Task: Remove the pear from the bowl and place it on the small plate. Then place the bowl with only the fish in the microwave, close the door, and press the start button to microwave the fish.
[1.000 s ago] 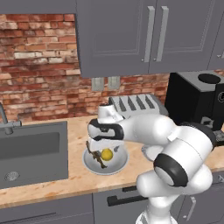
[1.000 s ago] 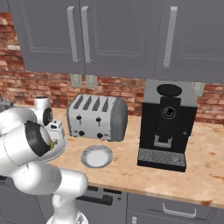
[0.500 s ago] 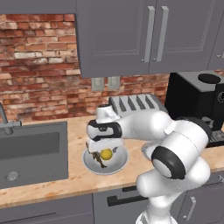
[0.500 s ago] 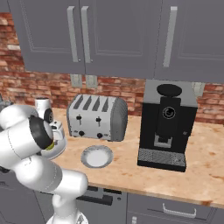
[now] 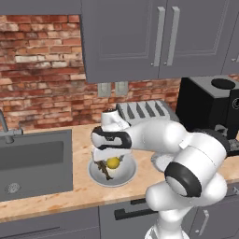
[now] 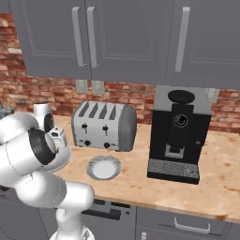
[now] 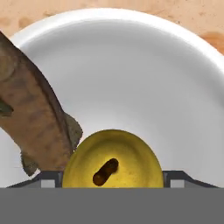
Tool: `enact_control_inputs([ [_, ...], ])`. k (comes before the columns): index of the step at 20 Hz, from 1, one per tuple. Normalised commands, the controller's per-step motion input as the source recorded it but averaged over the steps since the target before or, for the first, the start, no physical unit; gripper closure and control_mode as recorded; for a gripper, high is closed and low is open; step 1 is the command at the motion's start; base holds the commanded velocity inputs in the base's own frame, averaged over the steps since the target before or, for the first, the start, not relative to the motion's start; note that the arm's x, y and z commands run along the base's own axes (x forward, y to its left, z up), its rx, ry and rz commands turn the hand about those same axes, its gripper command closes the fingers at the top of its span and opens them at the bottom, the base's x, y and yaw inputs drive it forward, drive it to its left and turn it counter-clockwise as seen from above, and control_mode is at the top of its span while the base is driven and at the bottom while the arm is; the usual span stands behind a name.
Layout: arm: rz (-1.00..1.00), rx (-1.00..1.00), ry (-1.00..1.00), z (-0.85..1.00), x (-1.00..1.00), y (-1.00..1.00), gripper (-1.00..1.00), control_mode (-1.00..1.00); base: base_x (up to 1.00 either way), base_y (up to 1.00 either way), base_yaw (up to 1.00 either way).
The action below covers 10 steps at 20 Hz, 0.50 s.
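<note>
The worktop [image 5: 79,193] is seen crowded around the hand [image 5: 112,158]. A sink [image 5: 32,161] is set into it off to the hand's left in the left base view, with a tap [image 5: 5,127] at its back edge. Behind the hand a toaster [image 6: 104,125] is stood against the brick wall, and further to the right of that a black coffee machine [image 6: 179,135] is parked. The small plate [image 6: 104,167] is found lying flat on the worktop in front of the toaster, to the right of the hand and well apart from it, with nothing resting on it. Grey cabinet doors [image 5: 163,37] are hung above it all.

Directly under the hand the bowl [image 5: 112,172] is sat on the worktop, just beside the sink's edge. The hand is lowered into it, pointing straight down. In the hand view the pear [image 7: 113,162] is seen end-on, stalk toward the camera, filling the space between the two fingertips [image 7: 47,178], one at each flank. The fingers are set at about the pear's width, close against its sides; whether they are actually pressing on it cannot be told. The fish [image 7: 33,113] is laid in the bowl beside the pear, its tail end touching or almost touching the fruit on the left of the hand view, close by that fingertip.

In the right base view the hand is hidden behind the arm's own white body.
</note>
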Motion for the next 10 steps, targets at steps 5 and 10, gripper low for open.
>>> enact_control_inputs([
  [5, 0.00, 0.00, -0.18, 1.00, -0.67, -0.42, 1.00, -1.00, 0.00, 0.00, 0.00],
  [10, 0.00, 0.05, -0.03, 0.75, -0.60, -1.00, 1.00, -1.00, 0.00, 0.00, 0.00],
])
